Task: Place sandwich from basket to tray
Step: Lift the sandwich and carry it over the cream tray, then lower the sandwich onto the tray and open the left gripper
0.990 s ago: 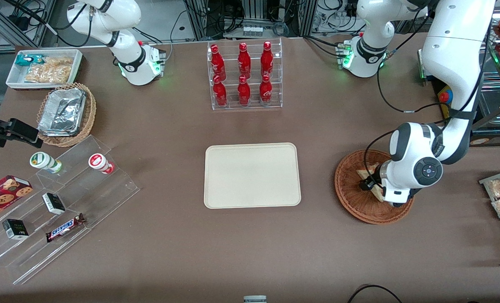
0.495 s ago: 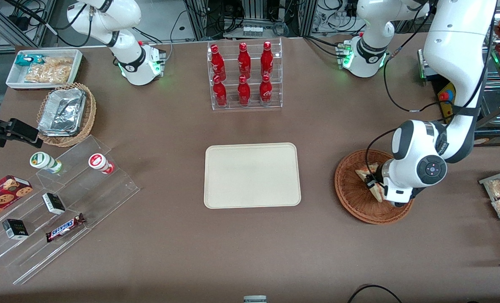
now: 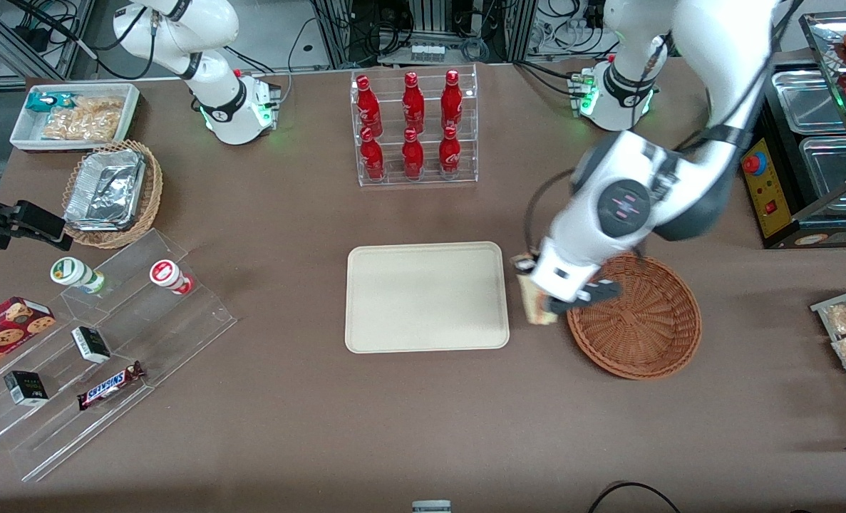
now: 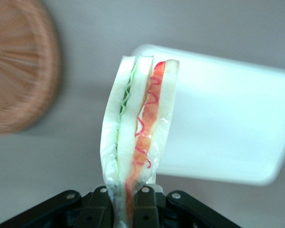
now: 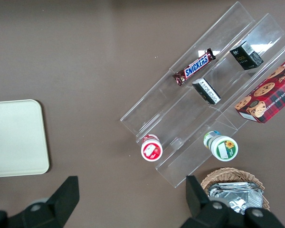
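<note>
Front camera looks down; both wrist views share the tray (image 3: 426, 297).

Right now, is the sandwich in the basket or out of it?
Out. The gripper holds the sandwich in the air between the empty basket and the tray.

"SNICKERS" reads on the chocolate bar (image 3: 110, 385) (image 5: 194, 66) lying on the clear stepped display stand (image 3: 102, 356).

The sandwich (image 4: 137, 128) shows pale white bread striped with green, orange and red filling, pinched in the black gripper (image 4: 126, 209). The basket (image 3: 640, 320) is reddish-brown woven wicker, the tray (image 3: 426, 296) plain cream-beige, the table (image 3: 423, 427) dull brown.
</note>
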